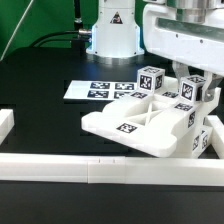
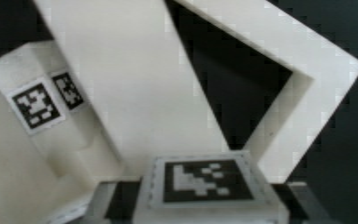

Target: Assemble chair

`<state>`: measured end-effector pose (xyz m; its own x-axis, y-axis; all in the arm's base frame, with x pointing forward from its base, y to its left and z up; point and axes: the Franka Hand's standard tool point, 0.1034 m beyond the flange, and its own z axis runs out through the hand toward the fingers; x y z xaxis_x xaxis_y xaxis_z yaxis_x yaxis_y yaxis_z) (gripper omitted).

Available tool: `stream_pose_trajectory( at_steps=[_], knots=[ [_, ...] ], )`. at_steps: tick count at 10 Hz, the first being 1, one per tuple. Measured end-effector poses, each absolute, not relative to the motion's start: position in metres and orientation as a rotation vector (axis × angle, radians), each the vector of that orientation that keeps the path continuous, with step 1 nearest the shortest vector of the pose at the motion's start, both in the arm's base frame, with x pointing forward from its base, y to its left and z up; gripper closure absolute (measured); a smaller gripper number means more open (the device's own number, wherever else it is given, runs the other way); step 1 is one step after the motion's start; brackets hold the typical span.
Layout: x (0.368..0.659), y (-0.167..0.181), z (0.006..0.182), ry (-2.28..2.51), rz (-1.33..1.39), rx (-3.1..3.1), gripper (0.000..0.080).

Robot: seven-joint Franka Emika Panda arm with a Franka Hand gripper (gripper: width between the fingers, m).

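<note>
The chair's white pieces lie in a cluster at the exterior view's right. A cut-out frame (image 1: 128, 124) leans flat and tilted at the front, and a tagged block (image 1: 150, 78) stands behind it. My gripper (image 1: 190, 76) comes down from above onto another white tagged block (image 1: 190, 93) at the cluster's right. In the wrist view that block (image 2: 202, 178) sits between my dark fingers (image 2: 123, 198), which press both its sides, so my gripper (image 2: 206, 202) is shut on it. Beyond it the cut-out frame (image 2: 309, 90) and a tagged panel (image 2: 43, 100) show.
The marker board (image 1: 100, 88) lies on the black table behind the pieces, in front of the robot base (image 1: 110, 30). A long white border rail (image 1: 90, 166) runs along the front. A white block (image 1: 5, 125) sits at the exterior view's left edge.
</note>
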<state>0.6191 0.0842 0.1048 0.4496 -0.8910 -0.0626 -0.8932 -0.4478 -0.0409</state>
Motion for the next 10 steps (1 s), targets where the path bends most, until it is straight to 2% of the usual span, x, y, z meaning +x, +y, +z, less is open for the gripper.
stream_pose_trajectory(
  at_steps=[10],
  knots=[
    [0.624, 0.098, 0.105, 2.395, 0.070, -1.861, 0.0533]
  ],
)
